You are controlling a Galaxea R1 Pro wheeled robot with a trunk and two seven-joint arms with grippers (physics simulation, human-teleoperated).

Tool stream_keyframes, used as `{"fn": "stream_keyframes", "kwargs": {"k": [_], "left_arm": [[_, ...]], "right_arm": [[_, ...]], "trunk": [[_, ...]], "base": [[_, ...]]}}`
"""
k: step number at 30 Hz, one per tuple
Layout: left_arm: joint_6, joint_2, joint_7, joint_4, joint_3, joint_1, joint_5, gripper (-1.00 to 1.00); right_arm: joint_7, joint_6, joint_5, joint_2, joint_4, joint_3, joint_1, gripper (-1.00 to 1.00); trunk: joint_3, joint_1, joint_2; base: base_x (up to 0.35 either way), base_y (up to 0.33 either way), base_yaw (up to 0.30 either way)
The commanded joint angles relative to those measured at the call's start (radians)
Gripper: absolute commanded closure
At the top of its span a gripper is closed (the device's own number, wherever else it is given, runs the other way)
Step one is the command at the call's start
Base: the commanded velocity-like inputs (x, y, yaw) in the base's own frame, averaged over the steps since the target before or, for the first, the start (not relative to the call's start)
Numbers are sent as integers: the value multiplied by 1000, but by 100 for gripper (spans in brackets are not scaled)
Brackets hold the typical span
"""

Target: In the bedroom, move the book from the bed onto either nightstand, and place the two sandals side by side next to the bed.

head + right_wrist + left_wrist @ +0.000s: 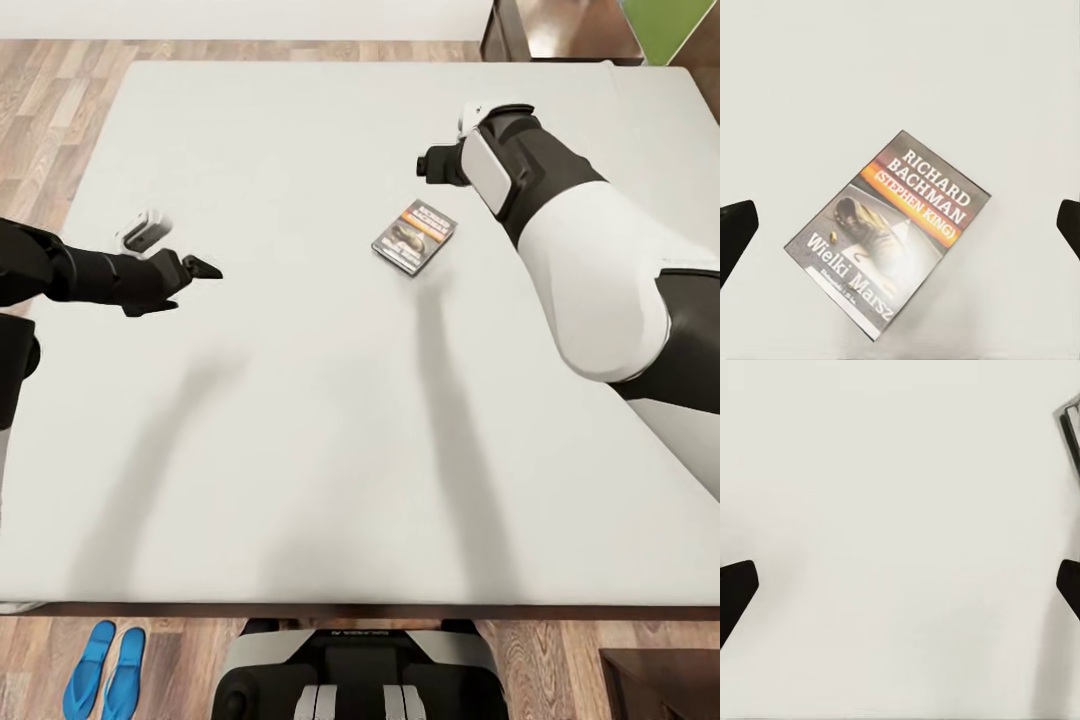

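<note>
The book point(415, 237) lies flat on the bed's pale mattress point(300, 420), right of centre; its dark cover with white lettering faces up. My right gripper point(432, 165) hovers just beyond it and above it, open, and in the right wrist view the book point(889, 232) lies between the spread fingertips point(735, 232) with nothing held. My left gripper point(200, 268) hangs open over bare mattress at the left, and the book's edge point(1071, 431) shows in its view. The two blue sandals point(105, 670) lie side by side on the floor by the bed's near edge.
A dark brown nightstand point(660, 680) stands at the near right corner of the bed, and another dark wooden cabinet point(510, 30) at the far right. Wood-plank floor point(40, 120) runs along the left and far sides. My base point(355, 675) stands against the bed frame.
</note>
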Motion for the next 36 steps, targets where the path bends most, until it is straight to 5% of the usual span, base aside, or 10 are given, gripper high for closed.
{"fn": "stream_keyframes", "kwargs": {"k": [1,5,10,20,26,36], "left_arm": [[1,9,9,-2,1,2,16,-100],[-18,31,-5,-7,13,18,33,-100],[-36,16,-18,-9,24,22,38,-100],[-114,-58,-19,-8,44,2,44,-100],[-113,-99,-18,-5,44,-4,96,-100],[-109,-117,-7,-2,36,-31,145,-100]], "right_arm": [[1,22,9,1,-3,-8,-1,-100],[1,78,8,2,-5,-10,-24,-100],[-2,96,7,0,-1,-10,-52,-100],[-3,92,13,-1,2,-4,-57,-100],[-12,105,14,2,3,-8,-89,-100],[-101,109,22,2,11,-2,-108,-100]], "trunk": [[-5,4,-8],[-24,19,-36],[-47,38,-71],[-94,77,-141],[-122,100,-183],[-169,138,-253]], "base": [[0,0,0],[0,0,0],[0,0,0],[0,0,0],[0,0,0],[0,0,0]]}}
